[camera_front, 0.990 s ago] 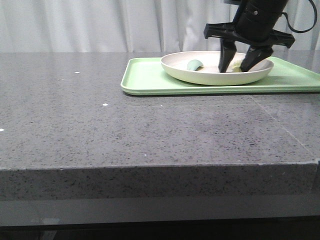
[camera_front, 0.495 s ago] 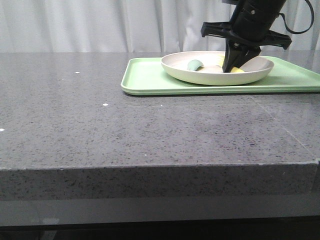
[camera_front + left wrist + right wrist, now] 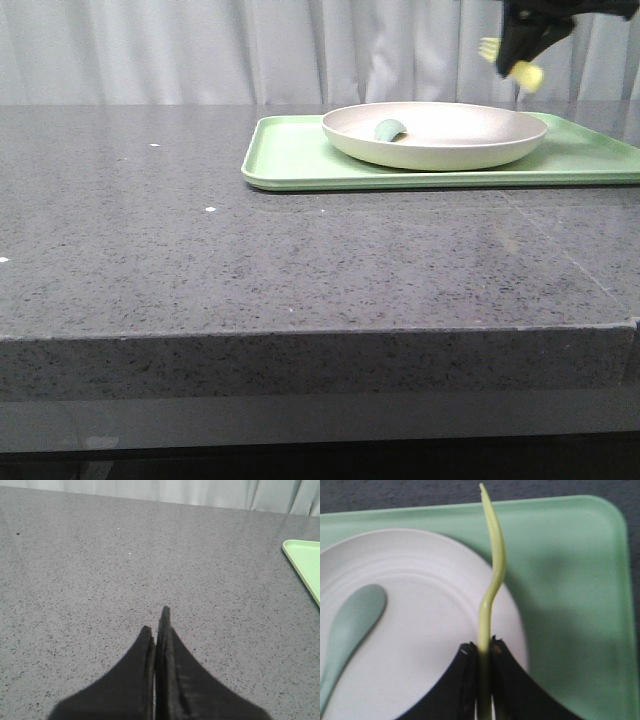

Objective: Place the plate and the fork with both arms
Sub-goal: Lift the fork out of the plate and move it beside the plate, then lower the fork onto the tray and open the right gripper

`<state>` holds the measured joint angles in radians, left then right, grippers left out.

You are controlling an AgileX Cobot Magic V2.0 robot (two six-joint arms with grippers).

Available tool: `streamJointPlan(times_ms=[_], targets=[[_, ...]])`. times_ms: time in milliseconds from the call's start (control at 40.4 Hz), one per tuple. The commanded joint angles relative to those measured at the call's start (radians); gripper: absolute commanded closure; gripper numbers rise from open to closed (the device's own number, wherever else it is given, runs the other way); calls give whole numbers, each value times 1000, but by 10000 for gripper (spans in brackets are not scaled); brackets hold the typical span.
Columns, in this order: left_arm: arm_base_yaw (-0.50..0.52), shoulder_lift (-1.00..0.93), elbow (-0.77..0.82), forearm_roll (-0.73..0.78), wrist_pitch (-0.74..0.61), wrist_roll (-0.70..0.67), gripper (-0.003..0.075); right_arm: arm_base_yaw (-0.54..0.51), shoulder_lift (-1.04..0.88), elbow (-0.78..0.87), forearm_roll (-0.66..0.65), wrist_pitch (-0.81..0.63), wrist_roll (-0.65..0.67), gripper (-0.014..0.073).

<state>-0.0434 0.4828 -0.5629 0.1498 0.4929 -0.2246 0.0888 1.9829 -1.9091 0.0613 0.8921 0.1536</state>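
Note:
The cream plate (image 3: 436, 135) sits on the light-green tray (image 3: 300, 160) at the back right. My right gripper (image 3: 520, 50) is shut on the pale-yellow fork (image 3: 510, 62) and holds it in the air above the plate's right side. In the right wrist view the fork (image 3: 490, 580) stands up between the shut fingers of the gripper (image 3: 483, 652), over the plate (image 3: 420, 630) and tray (image 3: 570, 605). My left gripper (image 3: 156, 630) is shut and empty over bare grey counter, out of the front view.
A grey-green spoon (image 3: 389, 129) lies in the plate's left part; it also shows in the right wrist view (image 3: 350, 625). The tray's corner (image 3: 305, 560) shows at the edge of the left wrist view. The grey stone counter (image 3: 250, 260) stretches to the front and left.
My right gripper closed on the fork in the plate and lifted it up and to the right, clear of the plate. The plate, spoon and tray have not moved.

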Motion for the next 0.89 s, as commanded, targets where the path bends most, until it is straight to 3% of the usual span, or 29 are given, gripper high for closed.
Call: streamJointPlan(times_ms=[0, 594, 668, 866], targets=[[1, 5, -28, 2, -71, -11, 738, -41, -59, -35, -30, -10, -21, 573], [1, 5, -28, 2, -71, -11, 738, -67, 56, -27, -107, 49, -54, 558], [1, 5, -28, 2, -71, -11, 738, -67, 56, -27, -107, 55, -54, 507], [1, 5, -28, 2, -71, -11, 738, -67, 55, -27, -107, 67, -54, 236]])
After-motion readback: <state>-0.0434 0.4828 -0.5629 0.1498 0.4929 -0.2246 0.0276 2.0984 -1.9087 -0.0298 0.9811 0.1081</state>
